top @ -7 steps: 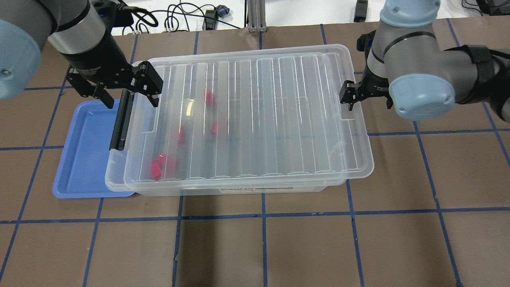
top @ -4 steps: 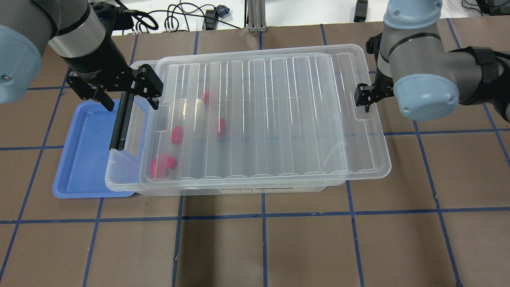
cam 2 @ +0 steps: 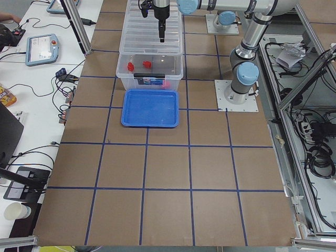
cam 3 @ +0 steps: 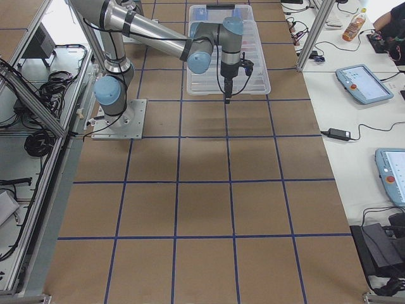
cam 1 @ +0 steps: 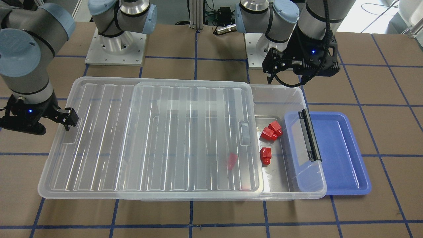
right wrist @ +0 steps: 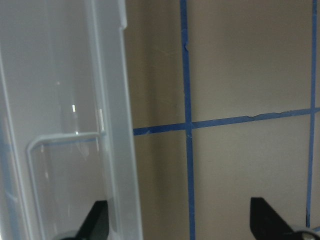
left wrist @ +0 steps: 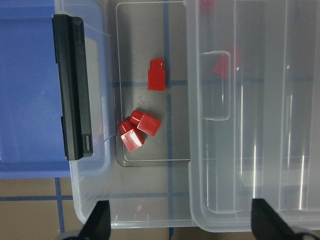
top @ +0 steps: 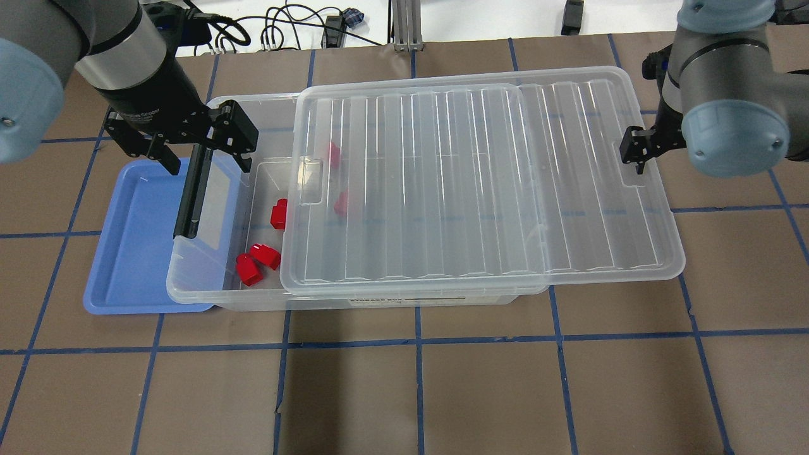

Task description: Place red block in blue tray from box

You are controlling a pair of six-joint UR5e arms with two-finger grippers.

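The box [top: 189,291] stands mid-table, its left end over the blue tray [top: 136,253]. Its clear lid [top: 480,183] sits shifted right, leaving the left end uncovered. Three red blocks lie bare there: one [top: 277,213] alone and two [top: 255,262] touching, all plain in the left wrist view [left wrist: 156,81]. Two more [top: 341,203] show blurred under the lid. My left gripper [top: 207,163] hangs open and empty above the box's left end, near the black latch [top: 189,196]. My right gripper [right wrist: 177,227] is open and straddles the lid's right rim, one of its fingers [top: 632,148] at the handle notch.
The tray's inside [cam 1: 340,152] holds nothing. The shifted lid overhangs the box's right end [cam 1: 56,178]. Cables [top: 284,28] lie along the far table edge. Brown table with blue tape lines [top: 417,379] lies in front of the box.
The lid has slid right with my right gripper at its rim, uncovering the box's left end and three red blocks. My left gripper has stayed nearly still.
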